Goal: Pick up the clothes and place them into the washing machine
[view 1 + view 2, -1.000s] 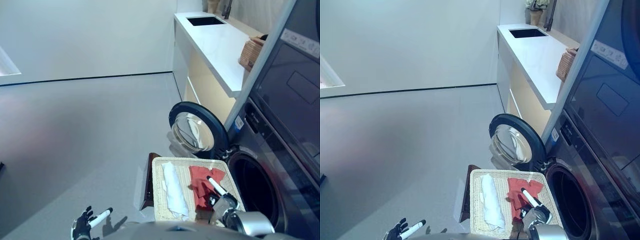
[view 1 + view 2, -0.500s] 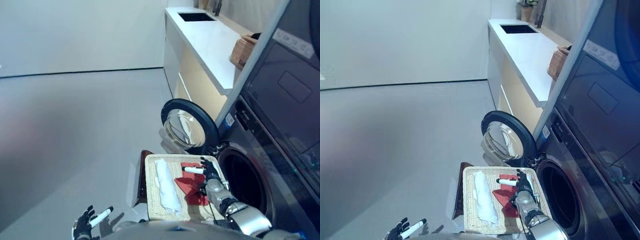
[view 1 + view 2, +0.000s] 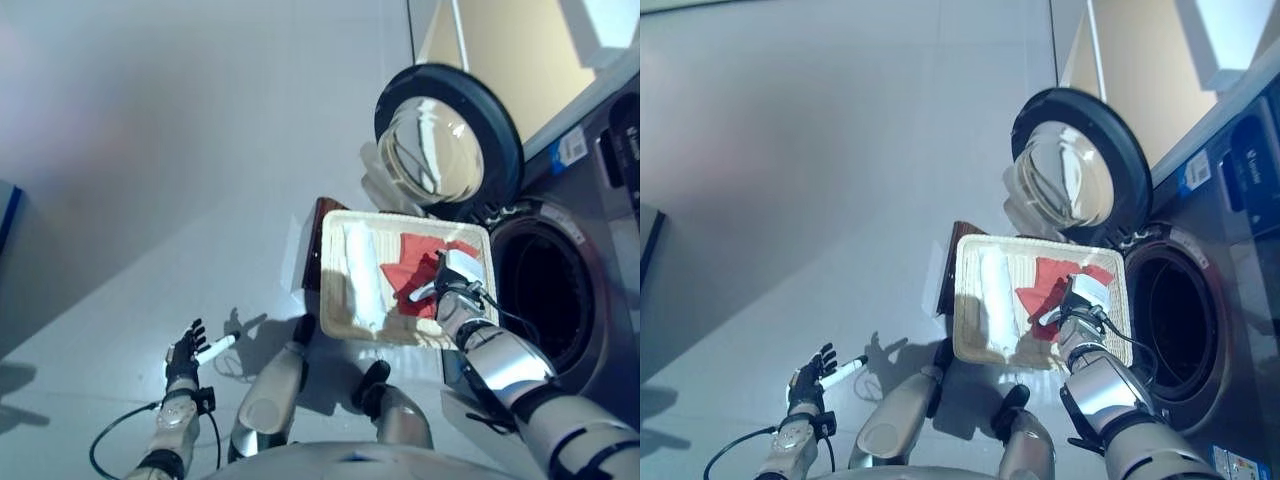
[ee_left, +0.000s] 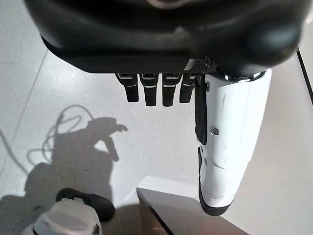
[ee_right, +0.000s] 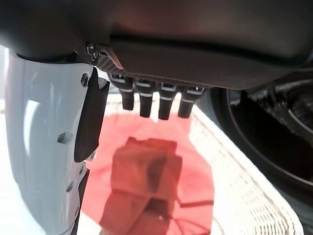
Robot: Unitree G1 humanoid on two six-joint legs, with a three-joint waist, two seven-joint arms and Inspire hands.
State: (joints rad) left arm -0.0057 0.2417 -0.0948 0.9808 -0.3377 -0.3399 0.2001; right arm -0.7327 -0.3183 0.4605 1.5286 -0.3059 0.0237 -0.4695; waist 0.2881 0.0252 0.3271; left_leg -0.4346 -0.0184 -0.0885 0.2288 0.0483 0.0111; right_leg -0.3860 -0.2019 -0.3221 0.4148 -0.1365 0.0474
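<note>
A wicker basket (image 3: 336, 300) is seen on a dark wooden stand just in front of the washing machine (image 3: 590, 300), whose door (image 3: 447, 140) is swung open beside the dark drum opening (image 3: 545, 300). Two clothes lie in the basket: a white cloth (image 3: 365, 275) on the robot's left side, a red cloth (image 3: 415, 275) on the side nearer the drum. The right hand (image 3: 452, 280) is held over the red cloth, fingers (image 5: 146, 100) straight and spread from the thumb (nothing gripped; contact w/ cloth can't be told). The left hand (image 3: 185, 355) is held low over the floor, well apart from the basket, fingers relaxed, empty.
</note>
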